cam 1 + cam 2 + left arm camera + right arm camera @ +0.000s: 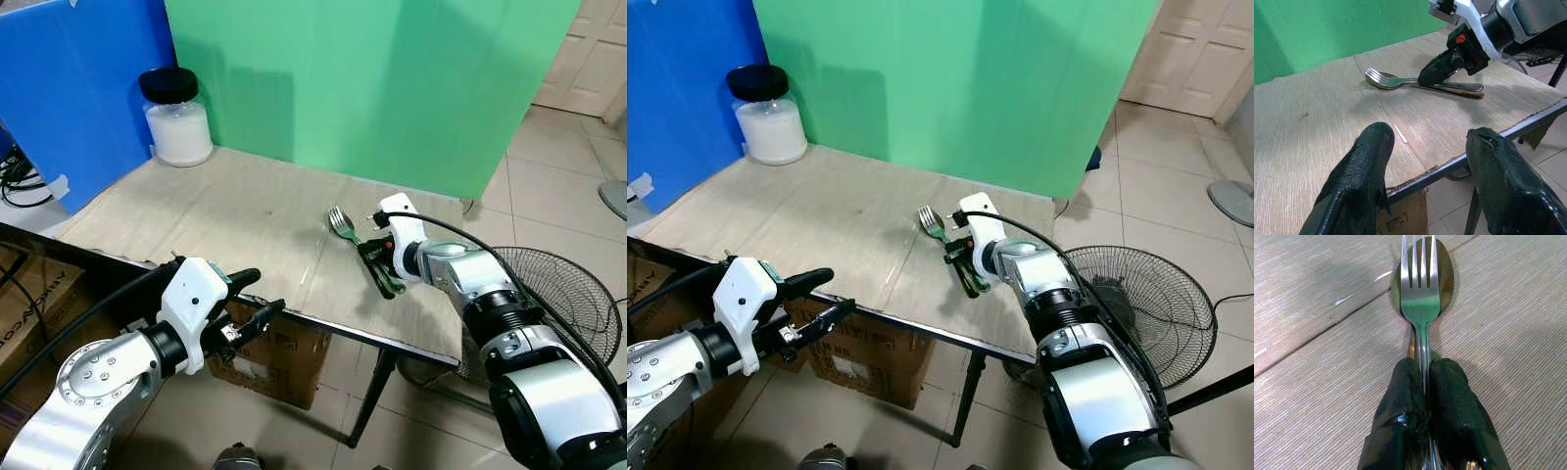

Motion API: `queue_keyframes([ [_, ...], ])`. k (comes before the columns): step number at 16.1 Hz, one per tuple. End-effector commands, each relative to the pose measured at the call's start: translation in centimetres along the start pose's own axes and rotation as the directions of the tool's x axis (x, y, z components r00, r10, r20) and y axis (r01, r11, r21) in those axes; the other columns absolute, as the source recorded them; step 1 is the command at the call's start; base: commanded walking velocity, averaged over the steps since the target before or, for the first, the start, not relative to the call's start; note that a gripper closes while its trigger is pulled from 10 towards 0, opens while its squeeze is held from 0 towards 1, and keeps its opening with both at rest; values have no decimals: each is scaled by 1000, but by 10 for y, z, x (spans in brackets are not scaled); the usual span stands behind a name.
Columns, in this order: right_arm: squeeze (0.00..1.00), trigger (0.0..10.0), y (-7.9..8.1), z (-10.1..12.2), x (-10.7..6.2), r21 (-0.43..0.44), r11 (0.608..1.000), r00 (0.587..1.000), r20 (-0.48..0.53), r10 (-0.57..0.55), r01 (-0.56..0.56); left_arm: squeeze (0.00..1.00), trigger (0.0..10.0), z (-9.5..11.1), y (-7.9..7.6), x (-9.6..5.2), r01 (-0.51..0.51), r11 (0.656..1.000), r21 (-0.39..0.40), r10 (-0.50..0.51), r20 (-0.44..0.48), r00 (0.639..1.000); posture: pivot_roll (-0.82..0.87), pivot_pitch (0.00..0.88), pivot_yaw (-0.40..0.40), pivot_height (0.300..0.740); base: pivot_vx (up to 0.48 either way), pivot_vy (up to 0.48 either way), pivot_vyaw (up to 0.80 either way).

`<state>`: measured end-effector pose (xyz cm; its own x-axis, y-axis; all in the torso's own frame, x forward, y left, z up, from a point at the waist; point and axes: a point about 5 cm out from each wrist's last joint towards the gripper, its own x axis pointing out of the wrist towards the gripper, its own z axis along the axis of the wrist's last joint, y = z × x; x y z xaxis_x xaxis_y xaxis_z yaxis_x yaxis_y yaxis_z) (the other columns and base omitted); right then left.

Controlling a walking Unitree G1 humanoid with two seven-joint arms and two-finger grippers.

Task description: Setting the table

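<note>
Right tool (1422, 382) pinched on the fork (1420, 289) stacked over the spoon (1444, 269), both low on the bench (196, 215) at centre-right, placement barely begun, while left tool (1425, 161) hangs wide at lower left.

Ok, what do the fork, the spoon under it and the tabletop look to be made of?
Fork: polished metal, probably stainless steel, judging by its mirror sheen and green reflection. Spoon beneath it: also shiny metal, slightly darker or warmer in tone. Tabletop: pale, matte, fine-grained surface, likely wood laminate or a woven-look covering, on a dark metal frame. The right claw pinches the fork's handle.
</note>
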<state>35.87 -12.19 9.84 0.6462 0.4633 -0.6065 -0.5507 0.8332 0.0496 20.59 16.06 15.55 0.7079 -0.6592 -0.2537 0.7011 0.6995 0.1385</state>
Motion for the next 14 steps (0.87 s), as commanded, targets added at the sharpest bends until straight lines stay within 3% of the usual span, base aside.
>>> queue_keyframes([
  [1, 0, 0, 0, -18, 2, 31, 999, 996, -85, -1, 4, 0, 10000, 4, -2, 0, 18, 1000, 17, -18, 4, 1000, 200, 0, -38, 727, 0, 0, 0],
  [5, 0, 0, -3, -2, -1, 96, 995, 1000, 7, -15, 15, 0, 10000, 4, -2, 1, 15, 1000, 24, -15, 8, 1000, 202, 0, -39, 727, 0, 0, 0],
  [9, 0, 0, -6, 32, -19, 162, 987, 978, 207, -16, -18, 0, 10000, 5, 0, 0, 7, 999, 34, -8, 11, 1000, 205, 0, -41, 727, 0, 0, 0],
  [11, 0, 0, -5, 44, -31, 156, 987, 947, 319, -19, -33, 0, 10000, 4, -1, 0, 7, 999, 34, -7, 12, 1000, 204, 0, -43, 727, 0, 0, 0],
  [12, 0, 0, 2, 53, -48, 94, 995, 882, 470, -18, -29, 0, 10000, 5, -1, 2, -11, 999, 31, 10, 28, 1000, 205, 0, -45, 727, 0, 0, 0],
  [13, 0, 0, 6, 55, -55, 83, 996, 857, 516, -4, -45, 0, 10000, 6, 0, 3, -29, 999, 29, 28, 39, 999, 205, 0, -45, 727, 0, 0, 0],
  [14, 0, 0, 14, 55, -69, 85, 993, 805, 593, 14, -80, 0, 10000, 9, 4, 6, -89, 996, 24, 87, 67, 994, 205, 0, -46, 727, 0, 0, 0],
])
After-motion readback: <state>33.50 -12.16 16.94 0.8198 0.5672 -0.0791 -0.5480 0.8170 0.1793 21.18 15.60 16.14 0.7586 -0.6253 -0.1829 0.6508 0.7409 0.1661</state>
